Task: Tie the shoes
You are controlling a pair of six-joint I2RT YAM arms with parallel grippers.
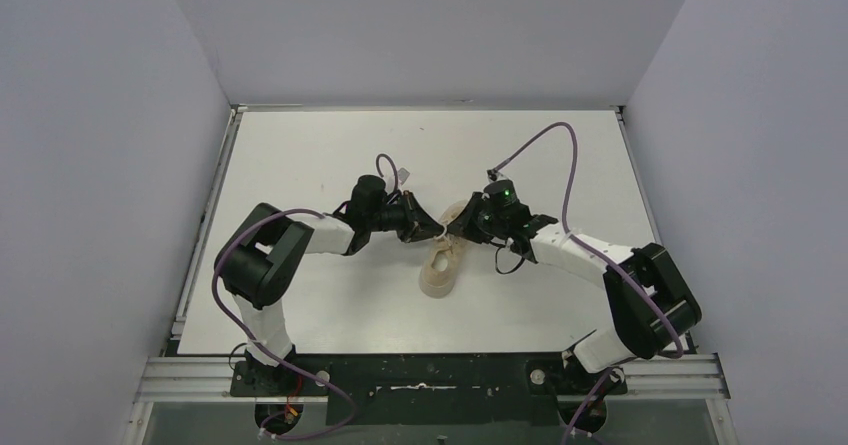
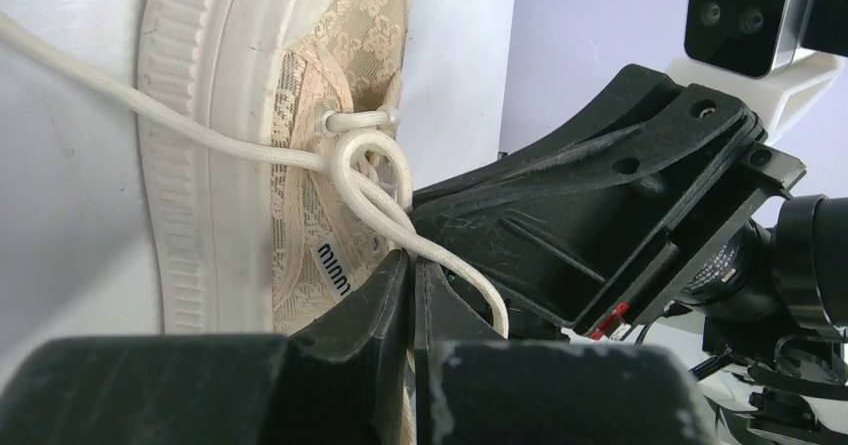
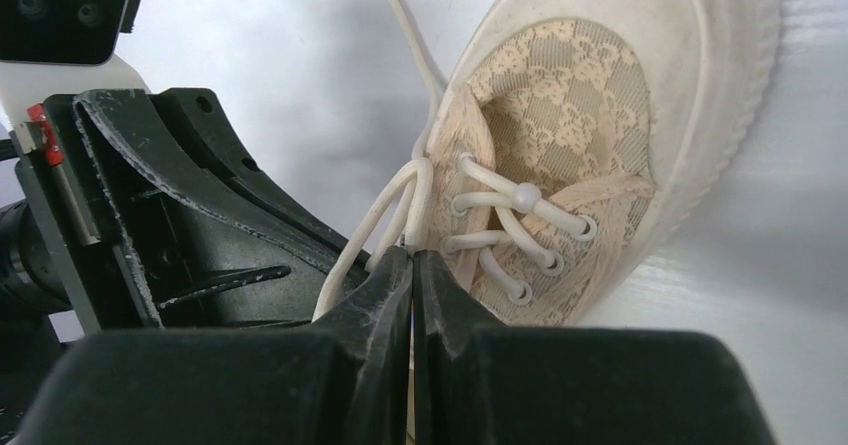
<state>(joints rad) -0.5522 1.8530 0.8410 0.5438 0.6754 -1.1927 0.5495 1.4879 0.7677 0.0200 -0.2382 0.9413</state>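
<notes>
The cream-beige sneaker (image 1: 443, 265) lies on the white table between both arms, with one lace trailing off over the table. My left gripper (image 1: 432, 230) and right gripper (image 1: 455, 227) meet tip to tip over its laced end. In the left wrist view my left gripper (image 2: 412, 260) is shut, a cream lace (image 2: 372, 177) looping from an eyelet of the sneaker (image 2: 240, 115) down into it. In the right wrist view my right gripper (image 3: 412, 253) is shut on lace strands (image 3: 400, 197) beside the sneaker (image 3: 600, 115).
The white table (image 1: 300, 155) is walled on the left, right and back. Purple cables (image 1: 560, 135) arch above the right arm and loop round the left arm's base. A small white connector (image 1: 405, 175) sits behind the left wrist. A metal rail runs along the near edge.
</notes>
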